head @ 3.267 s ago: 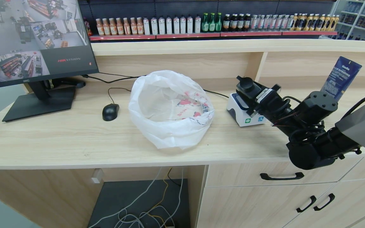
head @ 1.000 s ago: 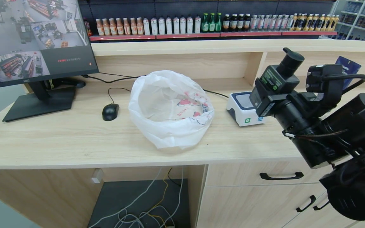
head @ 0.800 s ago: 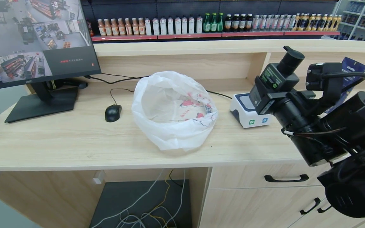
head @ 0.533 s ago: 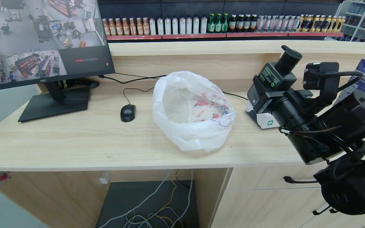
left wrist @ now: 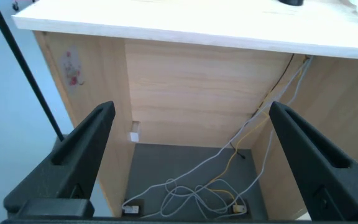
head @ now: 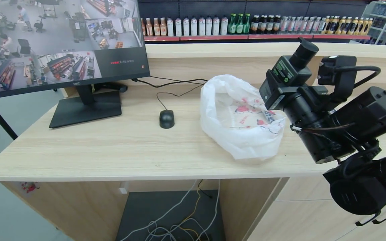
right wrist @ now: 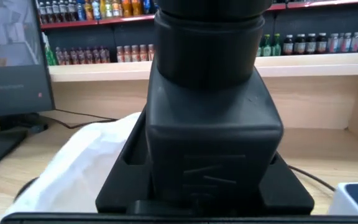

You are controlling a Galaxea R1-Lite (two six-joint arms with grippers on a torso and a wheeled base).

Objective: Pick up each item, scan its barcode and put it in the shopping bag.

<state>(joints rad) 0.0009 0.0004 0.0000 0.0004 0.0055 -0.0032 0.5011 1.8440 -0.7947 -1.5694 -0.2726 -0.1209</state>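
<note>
The right gripper (head: 280,95) was clamped on a black square-bodied bottle with a round cap (head: 288,72), raised just beside the crumpled white plastic shopping bag (head: 243,144) on the pale wooden counter (head: 112,147). Bagging it was yet to come, I reckoned. The left gripper (left wrist: 191,109) hung splayed and empty below the counter.

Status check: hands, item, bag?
Left hand open, empty, below countertop. Right hand shut on black bottle, up near shopping bag. Bag mouth open, path unobstructed.
</note>
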